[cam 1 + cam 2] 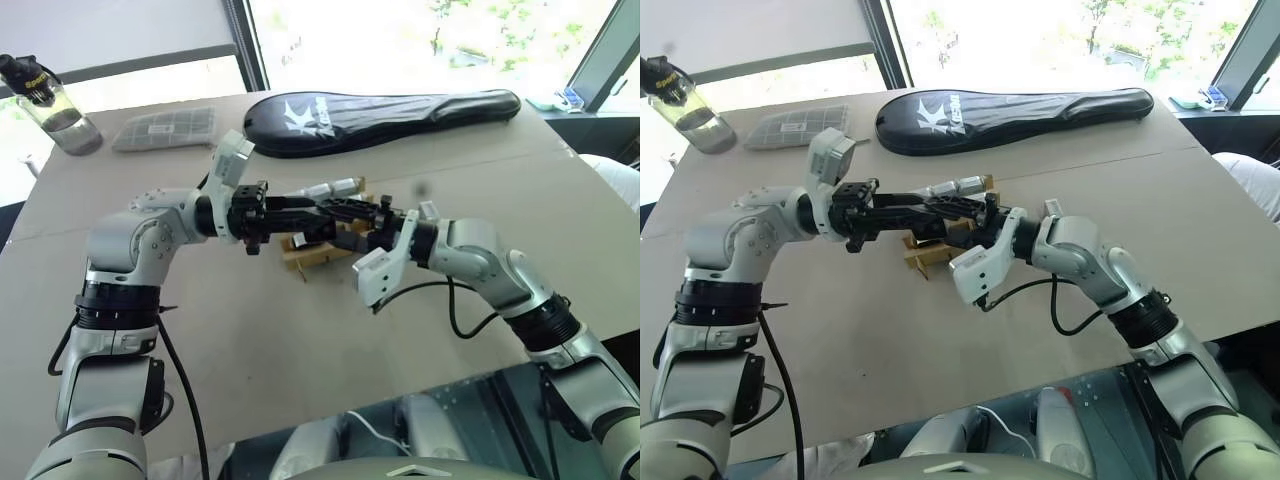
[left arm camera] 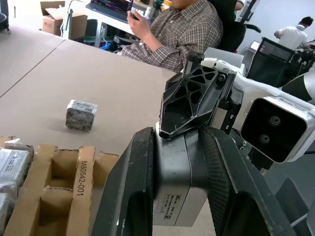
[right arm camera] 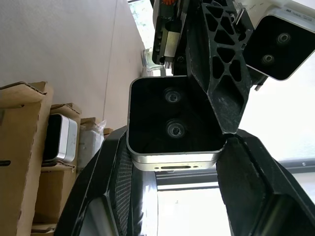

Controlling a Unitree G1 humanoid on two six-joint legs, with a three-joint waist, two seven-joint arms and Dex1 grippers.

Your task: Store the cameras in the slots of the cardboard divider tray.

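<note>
Both arms meet above the middle of the brown table (image 1: 330, 340), pointing level at each other over the cardboard divider tray (image 1: 312, 250). One camera (image 3: 172, 125) sits between them, a silver-grey block with a black face and two small round lenses, and both grippers have hold of it: the left gripper (image 1: 316, 214) is closed narrow on it, its black fingers (image 2: 128, 191) pressed against the silver sides in the left wrist view, and the right gripper (image 3: 172, 162) clasps the same camera from the opposite side at a middling width, its fingers (image 3: 106, 172) hugging the lower edge of the body. The tray lies on the table just under the joined grippers; in the left wrist view several of its slots stand bare, while a wrapped camera (image 2: 12, 164) fills a slot at the tray's edge (the right wrist view likewise shows a silver camera body (image 3: 61, 138) seated in a slot). Another wrapped camera (image 2: 81, 115) lies alone on the table, apart from the tray. At the far side of the table rest a black racket cover (image 1: 380, 118), a flat grey gridded packet (image 1: 165, 130) and a clear bottle (image 1: 55, 105). Beyond the table's edge a person in a checked shirt (image 2: 182, 32) is seated.
</note>
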